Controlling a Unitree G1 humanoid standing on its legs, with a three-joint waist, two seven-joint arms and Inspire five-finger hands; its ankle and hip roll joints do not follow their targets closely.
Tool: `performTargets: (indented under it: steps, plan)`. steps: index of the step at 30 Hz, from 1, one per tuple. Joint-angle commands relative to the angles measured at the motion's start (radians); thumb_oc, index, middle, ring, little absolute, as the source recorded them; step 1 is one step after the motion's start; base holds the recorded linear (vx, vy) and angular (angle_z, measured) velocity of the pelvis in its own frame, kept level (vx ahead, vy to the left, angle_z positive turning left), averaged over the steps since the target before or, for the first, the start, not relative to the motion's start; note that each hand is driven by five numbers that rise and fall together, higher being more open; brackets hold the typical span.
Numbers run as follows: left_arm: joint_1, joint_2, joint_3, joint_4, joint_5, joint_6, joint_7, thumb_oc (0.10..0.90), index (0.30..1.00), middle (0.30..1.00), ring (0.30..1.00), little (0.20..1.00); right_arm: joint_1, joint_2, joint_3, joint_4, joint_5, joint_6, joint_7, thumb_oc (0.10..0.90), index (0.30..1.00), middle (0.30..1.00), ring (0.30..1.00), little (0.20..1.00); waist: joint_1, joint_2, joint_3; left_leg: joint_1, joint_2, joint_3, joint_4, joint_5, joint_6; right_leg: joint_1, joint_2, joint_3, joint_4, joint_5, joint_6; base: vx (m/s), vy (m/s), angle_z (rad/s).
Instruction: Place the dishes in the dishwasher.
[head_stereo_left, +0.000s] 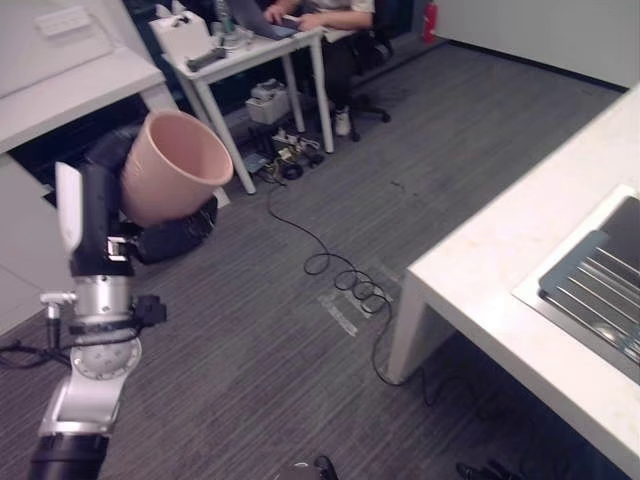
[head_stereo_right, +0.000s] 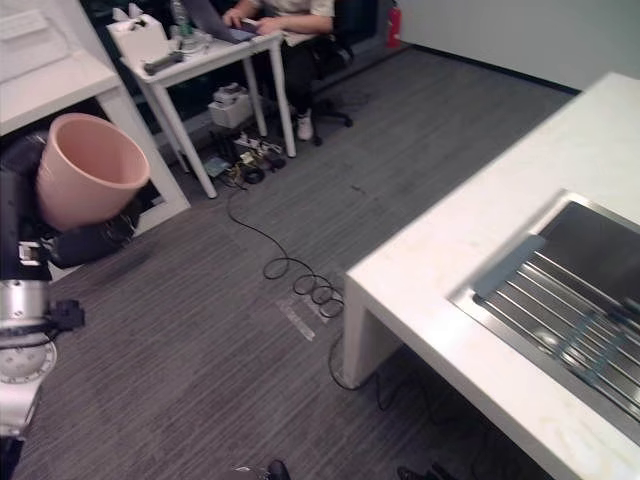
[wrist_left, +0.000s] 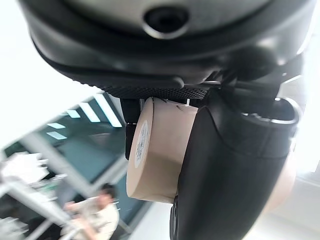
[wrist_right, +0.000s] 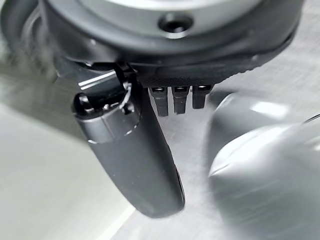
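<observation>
Pink and smooth, the cup (head_stereo_left: 172, 163) is sitting in the left hand (head_stereo_left: 100, 215), raised at the left side of the eye views with its open mouth tilting up and toward the right. In the left wrist view the thumb (wrist_left: 227, 175) is pressing along the cup's side wall while the fingers are curling round the far side, so the hand is gripping the cup (wrist_left: 157, 150) by its body, the base (wrist_left: 141, 142) facing out past the palm.

The right hand (wrist_right: 135, 145) is showing in its own wrist view over the grey carpet; its thumb is lying straight and the fingers (wrist_right: 179, 97) are reaching out short and uncurled, holding nothing. A rounded metal shape (wrist_right: 260, 165) is lying near it, too blurred to name.

A white counter (head_stereo_right: 470, 240) is running along the right side, its near corner standing out over the grey carpet (head_stereo_left: 300, 380). A steel sink (head_stereo_right: 580, 300) is set into the counter toward its right edge, with a ridged drain area. Between the raised cup and the counter's corner the carpet is lying open, crossed by a black cord (head_stereo_left: 340, 275) coiling near that corner.

Behind the cup a white cabinet (head_stereo_left: 60, 80) is standing at the left edge. Farther back a white desk (head_stereo_left: 250, 60) is carrying a box and small items, with a person (head_stereo_left: 335, 20) sitting at it and clutter lying under the desk.
</observation>
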Motion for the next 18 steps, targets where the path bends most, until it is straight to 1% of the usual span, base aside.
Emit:
performTargets:
  steps: [1, 2, 3, 4, 5, 6, 7, 9, 10, 11, 12, 13, 14, 15, 16, 17, 18]
  plan:
    - [-0.063, -0.017, 0.072, -0.143, 0.015, -0.058, -0.032, 0.4, 0.3, 0.3, 0.3, 0.3, 0.001, -0.007, 0.017, -0.021, 0.019, -0.025, -0.055, 0.8, 0.9, 0.9, 0.9, 0.9, 0.008, 0.054, -0.026, 0.047, 0.007, -0.122, -0.092, -0.066, -0.052, -0.033, 0.101, 0.008, -0.051, -0.169, 0.097, 0.09, 0.379, 0.45]
    - [-0.072, -0.023, 0.052, -0.149, 0.033, -0.055, -0.036, 0.4, 0.3, 0.3, 0.3, 0.3, 0.004, 0.001, 0.018, -0.033, 0.02, -0.027, -0.065, 0.8, 0.9, 0.9, 0.9, 0.9, -0.006, 0.055, -0.019, 0.05, -0.01, -0.149, -0.092, -0.077, -0.036, -0.035, 0.115, 0.042, -0.051, -0.138, 0.097, 0.15, 0.36, 0.42]
    - [-0.094, -0.02, 0.019, -0.142, 0.044, -0.065, -0.04, 0.4, 0.3, 0.3, 0.3, 0.3, 0.009, 0.008, 0.017, -0.043, 0.025, -0.033, -0.074, 0.8, 0.9, 0.9, 0.9, 0.9, -0.035, 0.057, -0.006, 0.057, -0.031, -0.189, -0.092, -0.091, -0.01, -0.04, 0.151, 0.113, -0.051, -0.113, 0.098, 0.17, 0.249, 0.77]
    - [-0.123, -0.017, -0.014, -0.13, 0.048, -0.071, -0.045, 0.4, 0.3, 0.3, 0.3, 0.3, 0.014, 0.009, 0.019, -0.048, 0.024, -0.037, -0.077, 0.8, 0.9, 0.9, 0.9, 0.9, -0.064, 0.056, 0.008, 0.064, -0.042, -0.219, -0.092, -0.098, 0.007, -0.047, 0.193, 0.177, -0.051, -0.108, 0.095, 0.05, 0.177, 1.31]
    - [-0.137, -0.016, -0.026, -0.124, 0.047, -0.074, -0.049, 0.4, 0.3, 0.3, 0.3, 0.3, 0.015, 0.009, 0.018, -0.049, 0.03, -0.038, -0.077, 0.8, 0.9, 0.9, 0.9, 0.9, -0.075, 0.059, 0.018, 0.055, -0.037, -0.214, -0.092, -0.078, 0.016, -0.058, 0.21, 0.174, -0.051, -0.095, 0.08, 0.04, 0.128, 1.68]
    - [-0.175, -0.014, -0.061, -0.112, 0.042, -0.07, -0.061, 0.4, 0.3, 0.3, 0.3, 0.3, 0.019, 0.003, 0.018, -0.046, 0.025, -0.048, -0.067, 0.8, 0.9, 0.9, 0.9, 0.9, -0.105, 0.054, 0.03, 0.055, -0.049, -0.242, -0.092, -0.078, 0.025, -0.074, 0.265, 0.229, -0.051, -0.119, 0.074, 0.06, 0.084, 1.68]
    - [-0.209, -0.009, -0.088, -0.116, 0.059, -0.049, -0.063, 0.4, 0.3, 0.3, 0.3, 0.3, 0.025, -0.005, 0.019, -0.051, 0.013, -0.042, -0.055, 0.8, 0.9, 0.9, 0.9, 0.9, -0.128, 0.043, 0.037, 0.057, -0.065, -0.261, -0.092, -0.081, 0.032, -0.094, 0.315, 0.271, -0.051, -0.135, 0.069, 0.15, 0.082, 1.35]
    - [-0.229, 0.0, -0.1, -0.115, 0.074, -0.034, -0.059, 0.4, 0.3, 0.3, 0.3, 0.3, 0.026, -0.008, 0.022, -0.058, 0.0, -0.026, -0.051, 0.8, 0.9, 0.9, 0.9, 0.9, -0.139, 0.033, 0.041, 0.057, -0.075, -0.261, -0.092, -0.082, 0.035, -0.12, 0.338, 0.279, -0.051, -0.131, 0.066, 0.14, 0.026, 1.16]
    - [-0.239, 0.01, -0.105, -0.119, 0.071, -0.016, -0.065, 0.4, 0.3, 0.3, 0.3, 0.3, 0.028, -0.014, 0.031, -0.057, -0.001, -0.005, -0.049, 0.8, 0.9, 0.9, 0.9, 0.9, -0.145, 0.02, 0.045, 0.063, -0.087, -0.253, -0.092, -0.091, 0.035, -0.158, 0.343, 0.274, -0.051, -0.12, 0.072, 0.33, -0.034, 1.51]
    - [-0.244, 0.025, -0.098, -0.126, 0.045, 0.013, -0.102, 0.4, 0.3, 0.3, 0.3, 0.3, 0.031, -0.023, 0.03, -0.025, -0.003, 0.019, -0.038, 0.8, 0.9, 0.9, 0.9, 0.9, -0.156, -0.005, 0.054, 0.089, -0.116, -0.237, -0.092, -0.118, 0.035, -0.251, 0.338, 0.272, -0.051, -0.102, 0.083, 0.32, -0.053, 1.05]
    - [-0.244, 0.027, -0.096, -0.128, 0.043, 0.016, -0.105, 0.4, 0.3, 0.3, 0.3, 0.3, 0.031, -0.023, 0.029, -0.022, -0.007, 0.021, -0.039, 0.8, 0.9, 0.9, 0.9, 0.9, -0.158, -0.007, 0.055, 0.092, -0.12, -0.236, -0.092, -0.121, 0.036, -0.262, 0.338, 0.274, -0.051, -0.096, 0.086, 0.34, -0.114, 0.17]
    - [-0.245, 0.032, -0.092, -0.131, 0.031, 0.021, -0.117, 0.4, 0.3, 0.3, 0.3, 0.3, 0.033, -0.023, 0.023, -0.006, -0.019, 0.028, -0.036, 0.8, 0.9, 0.9, 0.9, 0.9, -0.167, -0.015, 0.06, 0.107, -0.135, -0.236, -0.092, -0.138, 0.042, -0.303, 0.338, 0.283, -0.051, -0.066, 0.097, 0.22, -0.108, -0.43]
    - [-0.249, 0.039, -0.092, -0.134, 0.023, 0.024, -0.123, 0.4, 0.3, 0.3, 0.3, 0.3, 0.034, -0.022, 0.02, 0.007, -0.02, 0.025, -0.033, 0.8, 0.9, 0.9, 0.9, 0.9, -0.174, -0.018, 0.063, 0.117, -0.144, -0.243, -0.092, -0.149, 0.048, -0.329, 0.341, 0.295, -0.051, -0.039, 0.106, 0.35, -0.171, -0.3]
    - [-0.257, 0.05, -0.09, -0.13, 0.022, 0.02, -0.133, 0.4, 0.3, 0.3, 0.3, 0.3, 0.036, -0.019, 0.016, 0.034, -0.012, 0.02, -0.023, 0.8, 0.9, 0.9, 0.9, 0.9, -0.187, -0.014, 0.067, 0.13, -0.153, -0.259, -0.092, -0.164, 0.06, -0.362, 0.358, 0.316, -0.051, -0.008, 0.113, 0.32, -0.16, -0.03]
    - [-0.264, 0.052, -0.091, -0.131, 0.024, 0.017, -0.139, 0.4, 0.3, 0.3, 0.3, 0.3, 0.04, -0.017, 0.019, 0.042, 0.008, 0.017, -0.02, 0.8, 0.9, 0.9, 0.9, 0.9, -0.191, -0.006, 0.069, 0.135, -0.152, -0.265, -0.092, -0.162, 0.062, -0.348, 0.381, 0.327, -0.051, -0.032, 0.095, 0.35, -0.192, 0.16]
    - [-0.273, 0.054, -0.095, -0.13, 0.019, 0.02, -0.14, 0.4, 0.3, 0.3, 0.3, 0.3, 0.045, -0.014, 0.015, 0.056, 0.021, 0.008, -0.012, 0.8, 0.9, 0.9, 0.9, 0.9, -0.197, 0.0, 0.067, 0.147, -0.156, -0.284, -0.092, -0.161, 0.064, -0.347, 0.391, 0.339, -0.051, -0.036, 0.087, 0.31, -0.186, 0.35]
    - [-0.286, 0.056, -0.102, -0.128, 0.01, 0.03, -0.137, 0.4, 0.3, 0.3, 0.3, 0.3, 0.047, -0.013, 0.012, 0.065, 0.033, 0.005, -0.007, 0.8, 0.9, 0.9, 0.9, 0.9, -0.2, 0.007, 0.062, 0.159, -0.156, -0.295, -0.092, -0.154, 0.061, -0.331, 0.406, 0.34, -0.051, -0.057, 0.071, 0.32, -0.184, 0.57]
